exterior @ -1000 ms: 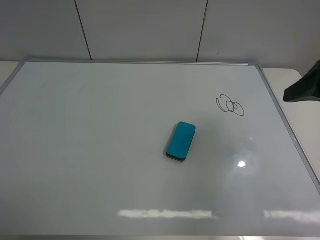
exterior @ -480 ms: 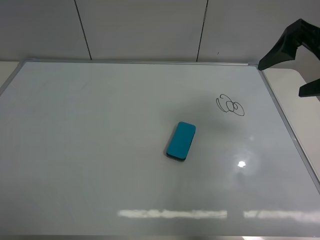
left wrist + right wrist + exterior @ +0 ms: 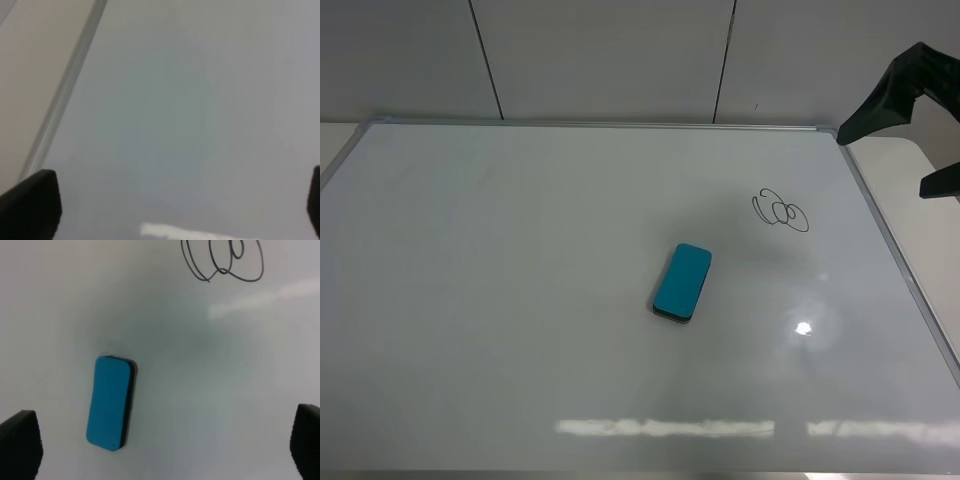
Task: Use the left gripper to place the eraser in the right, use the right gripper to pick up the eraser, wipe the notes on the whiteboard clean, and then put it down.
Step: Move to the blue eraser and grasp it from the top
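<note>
The right gripper [image 3: 881, 162] hung above the far right corner of the whiteboard [image 3: 520, 300], its two black fingers spread wide with nothing between them. In its wrist view the right gripper [image 3: 162, 450] showed only the tips of its fingers [image 3: 20, 445] at the picture's edges, just as far apart.

Seen from the high camera, the eraser [image 3: 682, 282] lay well apart from that gripper, at about 8 o'clock from it, flat on the board a little right of centre. Its long axis ran from roughly 1 o'clock to 7 o'clock, teal face up, with the dark base showing along the near end. The wrist view showed the eraser [image 3: 110, 402] untouched, bare white board all around it.

The notes [image 3: 780, 210] sat at about 2 o'clock from the eraser, between it and the gripper, unwiped.

The left gripper [image 3: 172, 205] was also spread wide and empty over bare board near the silver frame [image 3: 65, 95].
</note>
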### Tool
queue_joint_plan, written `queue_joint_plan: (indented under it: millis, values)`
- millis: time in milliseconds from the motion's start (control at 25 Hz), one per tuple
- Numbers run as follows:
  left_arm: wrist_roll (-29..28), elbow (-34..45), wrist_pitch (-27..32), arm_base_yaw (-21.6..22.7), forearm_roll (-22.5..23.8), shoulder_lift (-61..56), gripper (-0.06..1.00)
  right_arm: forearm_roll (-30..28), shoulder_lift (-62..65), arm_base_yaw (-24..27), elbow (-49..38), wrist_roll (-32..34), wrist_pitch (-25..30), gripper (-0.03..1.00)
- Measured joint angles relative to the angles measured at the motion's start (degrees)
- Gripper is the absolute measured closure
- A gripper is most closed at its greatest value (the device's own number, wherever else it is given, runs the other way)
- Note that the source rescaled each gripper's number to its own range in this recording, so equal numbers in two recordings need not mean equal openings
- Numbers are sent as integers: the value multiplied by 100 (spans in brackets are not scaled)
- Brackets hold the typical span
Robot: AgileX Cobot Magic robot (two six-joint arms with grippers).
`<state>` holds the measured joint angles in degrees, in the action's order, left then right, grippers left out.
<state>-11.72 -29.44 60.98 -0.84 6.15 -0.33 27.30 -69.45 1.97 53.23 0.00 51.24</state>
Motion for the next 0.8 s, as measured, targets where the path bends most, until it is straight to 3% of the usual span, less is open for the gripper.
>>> queue_joint_plan:
  millis: [120,320,600,800]
  values:
    - [0,0,0,0,0,0,-6,-686,0,-48,0,558,-3,-3]
    - [0,0,0,0,0,0,-6,-1815,-129,-616,0,1906,-32,-3]
    - [0,0,0,0,0,0,-6,-2037,-878,-1449,0,2931,-223,-3]
    - [0,0,0,0,0,0,-6,-1796,-1387,-1799,2,3282,-634,-3]
